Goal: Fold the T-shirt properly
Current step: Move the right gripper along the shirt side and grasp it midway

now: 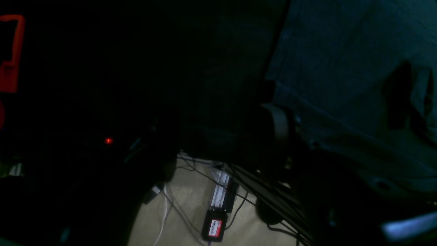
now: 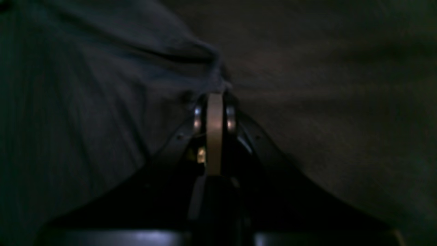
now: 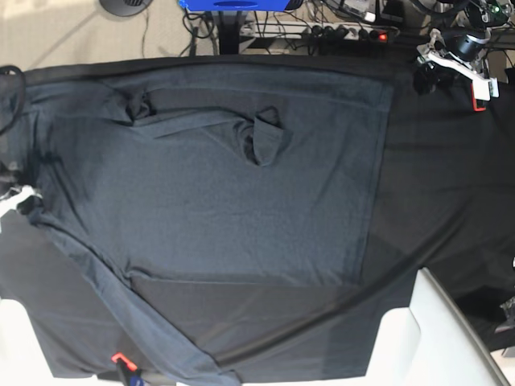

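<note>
Left wrist view: a small black box [image 1: 213, 229] on the pale floor [image 1: 186, 205] carries a red-and-white label, its writing too small to read. Dark cables [image 1: 273, 201] run across the floor beside it, a red light [image 1: 108, 140] glows in the dark, and an orange-red part [image 1: 12, 54] sits at the left edge. The T-shirt [image 1: 341, 68] fills the upper right, slate-grey and creased. The left hand is about half open.

Right wrist view: the right hand [image 2: 215, 95] has its fingers [image 2: 214, 133] pressed together, pinching a bunched ridge of the T-shirt [image 2: 85, 102], which spreads left; the black cloth [image 2: 341, 102] lies to the right.

Base view: the T-shirt [image 3: 225, 185] lies spread flat over the black-covered bench [image 3: 434, 185], one long sleeve [image 3: 137, 322] trailing toward the near edge, another folded across the chest. A power strip [image 3: 354, 32] and a blue object [image 3: 233, 5] sit beyond the bench; white panels [image 3: 418, 346] stand at the near corners.
</note>
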{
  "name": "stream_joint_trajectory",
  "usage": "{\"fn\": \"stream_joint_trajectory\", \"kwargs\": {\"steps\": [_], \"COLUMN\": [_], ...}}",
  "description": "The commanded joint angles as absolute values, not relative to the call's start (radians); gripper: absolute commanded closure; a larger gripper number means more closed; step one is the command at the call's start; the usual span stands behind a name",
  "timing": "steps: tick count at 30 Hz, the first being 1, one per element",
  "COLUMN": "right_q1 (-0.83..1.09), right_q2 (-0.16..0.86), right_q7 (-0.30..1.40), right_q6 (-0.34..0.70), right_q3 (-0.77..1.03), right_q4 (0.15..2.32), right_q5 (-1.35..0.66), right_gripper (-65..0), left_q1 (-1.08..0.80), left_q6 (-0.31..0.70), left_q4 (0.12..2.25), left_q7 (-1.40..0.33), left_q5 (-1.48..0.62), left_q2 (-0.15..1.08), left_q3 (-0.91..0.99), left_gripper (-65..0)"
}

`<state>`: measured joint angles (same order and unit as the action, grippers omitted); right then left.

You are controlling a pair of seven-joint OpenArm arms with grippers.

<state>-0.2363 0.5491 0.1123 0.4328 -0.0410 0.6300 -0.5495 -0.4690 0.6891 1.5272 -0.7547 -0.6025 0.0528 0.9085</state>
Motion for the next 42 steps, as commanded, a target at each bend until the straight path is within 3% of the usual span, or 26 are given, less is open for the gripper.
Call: {"fn": "stream_joint_trajectory", "kwargs": {"steps": [1, 10, 24, 26, 31, 33, 38, 42], "right_q1": [-0.239, -0.038, 0.147, 0.145, 0.147, 0.160, 0.077, -0.128], "right_q2": [0.582, 0.545, 0.466, 0.463, 0.461, 0.460, 0.464, 0.475], "right_q7": [0.116, 0.367, 0.464, 0.518, 0.568, 0.572, 0.607, 0.665], "right_q6": [0.432, 0.432, 0.432, 0.432, 0.432, 0.432, 0.432, 0.433], "right_q3": [-0.025, 0.297, 0.412, 0.414, 0.415, 0.415, 0.406, 0.398], "right_q4": [0.685, 0.981, 1.142, 1.144, 1.219, 1.288, 1.331, 1.115], "right_q5": [-0.556, -0.547, -0.547, -0.547, -0.549, -0.549, -0.547, -0.506], "right_gripper": [0.0, 0.0, -0.5, -6.0, -29.6, -34.5, -35.9, -35.9], "left_q1": [-0.476, -0.476, -0.476, -0.476, -0.476, -0.476, -0.476, -0.476], "left_q6": [0.698, 0.698, 0.698, 0.698, 0.698, 0.698, 0.698, 0.698], "left_q4": [1.540, 1.540, 1.540, 1.540, 1.540, 1.540, 1.540, 1.540], "left_q7": [-0.739, -0.739, -0.739, -0.739, -0.739, -0.739, -0.739, -0.739], "left_q5": [-0.619, -0.613, -0.611, -0.611, -0.610, -0.610, -0.610, -0.610], "left_q2": [0.064, 0.071, 0.088, 0.088, 0.088, 0.088, 0.088, 0.088], "left_q3": [0.914, 0.914, 0.914, 0.914, 0.914, 0.914, 0.914, 0.914], "left_gripper": [-34.4, -34.4, -34.4, -34.4, -34.4, -34.4, -34.4, -34.4]}}
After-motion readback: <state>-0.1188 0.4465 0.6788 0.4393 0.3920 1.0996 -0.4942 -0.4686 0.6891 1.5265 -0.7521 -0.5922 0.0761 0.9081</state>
